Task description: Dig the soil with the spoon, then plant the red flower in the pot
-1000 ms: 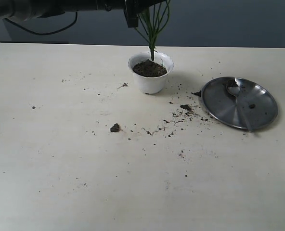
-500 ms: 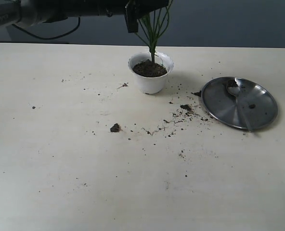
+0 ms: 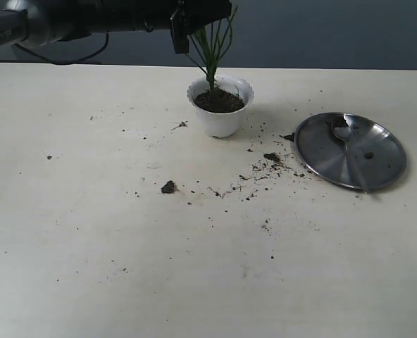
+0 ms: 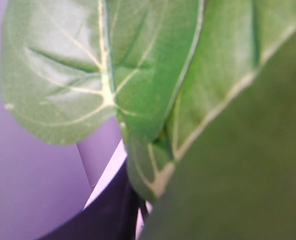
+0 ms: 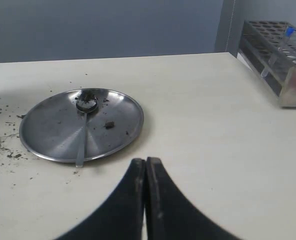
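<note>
The white pot [image 3: 220, 116] stands at the back of the table, filled with dark soil [image 3: 219, 101]. The red flower's green stems [image 3: 212, 49] rise from the soil, their foot in the left part of the pot. Its blooms are cut off above the exterior view. My left gripper [image 3: 194, 32] is shut on the stems high above the pot. Broad green leaves [image 4: 103, 75] fill the left wrist view. The spoon [image 3: 349, 144] [image 5: 83, 130] lies on the steel plate [image 3: 377, 151] [image 5: 53, 130]. My right gripper [image 5: 146, 162] is shut and empty, high above the table.
Loose soil crumbs [image 3: 268, 158] are scattered between pot and plate. A larger clump [image 3: 168, 187] lies in front of the pot. A test-tube rack [image 5: 280, 55] stands at the table's edge beyond the plate.
My left gripper has shifted left with the stems, and their foot has moved from the middle of the soil toward the pot's left side. Spoon and plate have not moved.
</note>
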